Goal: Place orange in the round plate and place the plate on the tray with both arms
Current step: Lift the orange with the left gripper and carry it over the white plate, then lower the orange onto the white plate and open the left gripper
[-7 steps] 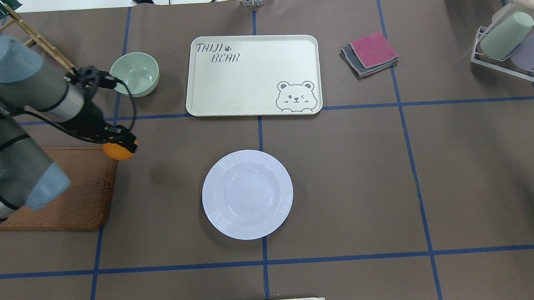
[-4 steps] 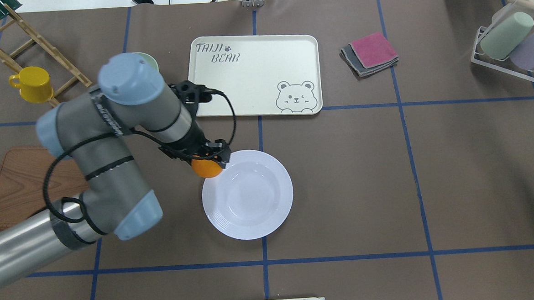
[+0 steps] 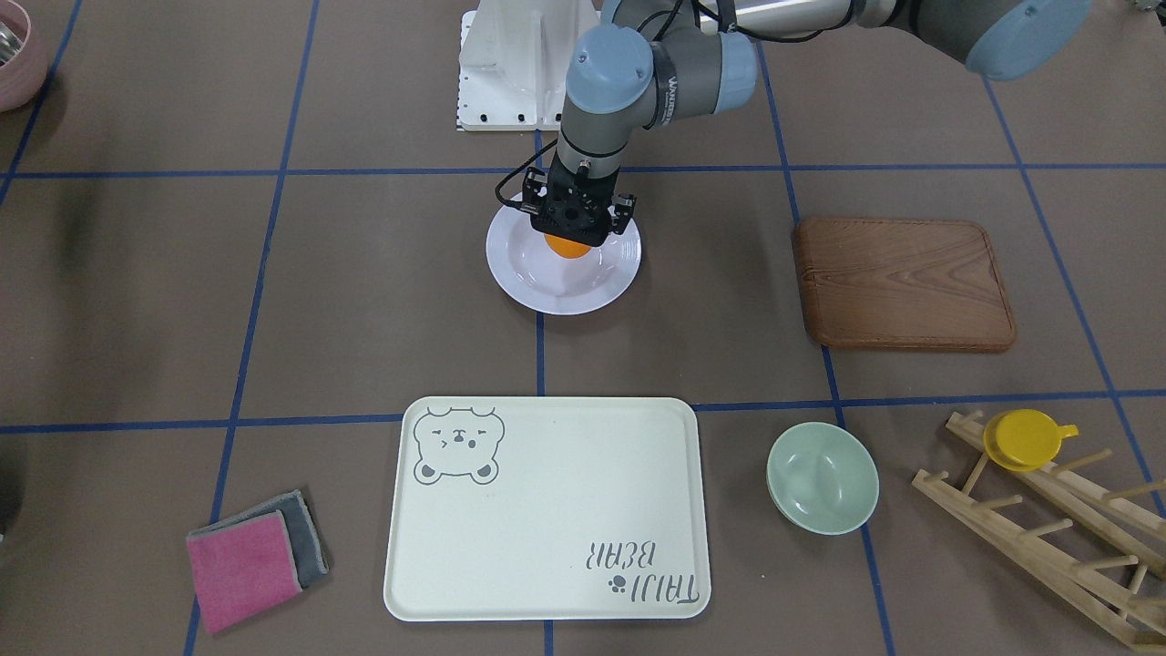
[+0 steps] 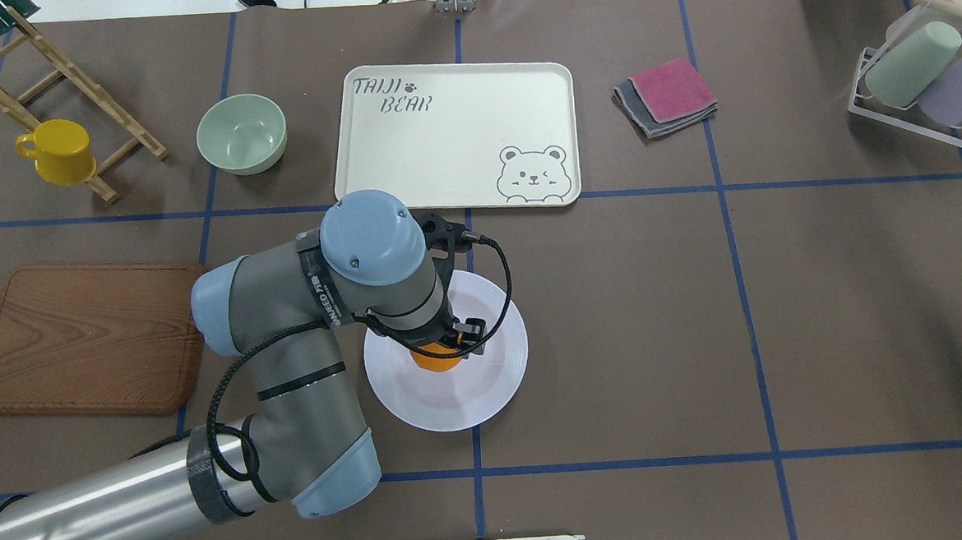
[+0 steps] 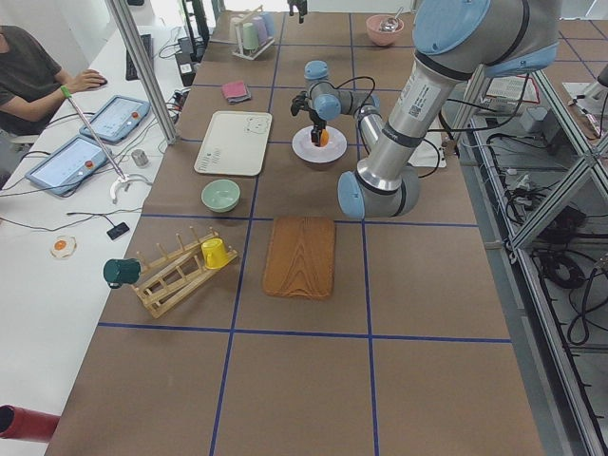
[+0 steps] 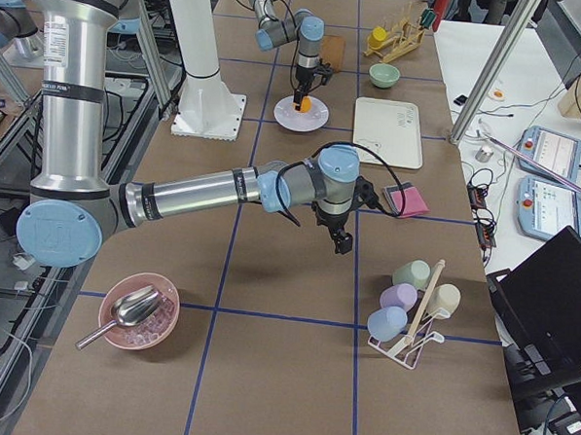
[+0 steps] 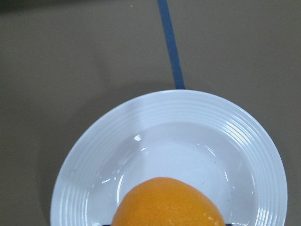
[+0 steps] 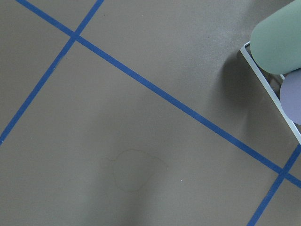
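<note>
My left gripper (image 4: 450,347) is over the round plate (image 4: 499,380) at mid-table, jaws closed on the orange (image 4: 435,360), which peeks out from under my wrist above the plate's well. Whether the fruit touches the plate, I can't tell. The tray (image 4: 457,131) lies beyond the plate toward the far edge, apart from it, and the wooden board (image 4: 81,340) sits by the left edge.

The orange (image 3: 568,248) over the round plate (image 3: 565,301)
I see it gripped just above the glossy white well; the cream tray (image 3: 547,510) lies flat, well apart.
</note>
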Tool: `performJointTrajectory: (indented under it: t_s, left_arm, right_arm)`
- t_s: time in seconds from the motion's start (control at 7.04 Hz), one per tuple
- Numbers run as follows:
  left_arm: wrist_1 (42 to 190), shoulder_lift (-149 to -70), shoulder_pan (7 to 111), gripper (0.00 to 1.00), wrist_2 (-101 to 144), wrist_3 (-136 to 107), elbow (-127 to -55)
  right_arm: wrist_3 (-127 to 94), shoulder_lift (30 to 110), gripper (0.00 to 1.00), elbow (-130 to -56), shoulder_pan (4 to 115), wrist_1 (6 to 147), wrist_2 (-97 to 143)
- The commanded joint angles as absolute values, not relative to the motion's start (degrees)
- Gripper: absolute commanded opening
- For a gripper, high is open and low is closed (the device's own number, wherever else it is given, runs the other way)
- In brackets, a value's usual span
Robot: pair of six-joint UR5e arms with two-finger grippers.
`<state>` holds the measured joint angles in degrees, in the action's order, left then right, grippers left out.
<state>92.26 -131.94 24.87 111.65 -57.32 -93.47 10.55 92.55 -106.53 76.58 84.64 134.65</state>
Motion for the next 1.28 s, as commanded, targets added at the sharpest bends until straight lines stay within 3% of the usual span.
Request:
performJointTrajectory:
  t_s: [0.0, 0.14, 0.43, 0.57, 0.99, 1.14]
  left_arm:
    - [92.64, -132.28, 23.91, 0.17, 110.65, -57.13, -92.37]
    - [93.51, -132.28, 23.91, 0.57, 110.65, -57.04, -91.76]
    - [94.31, -132.10, 23.82, 0.77, 110.57, -57.04, -91.32]
    - [94.39, -132.10, 23.82, 0.98, 110.04, -56.95, -91.32]
    - [95.35, -131.75, 24.17, 0.99, 109.95, -57.04, -92.72]
    - [95.36, -129.92, 25.21, 0.99, 110.39, -56.95, -96.38]
  right_arm:
    - [10.46, 92.55, 1.00, -106.44, 76.55, 84.64, 134.65]
    - [10.46, 92.55, 1.00, -106.35, 76.55, 84.64, 134.65]
    - [10.37, 92.55, 1.00, -106.17, 76.46, 84.64, 134.65]
    - [10.37, 92.55, 1.00, -106.08, 76.46, 84.64, 134.65]
    - [10.20, 92.29, 1.00, -106.17, 76.20, 84.64, 134.47]
    - [10.02, 91.68, 1.00, -106.17, 75.59, 84.64, 134.39]
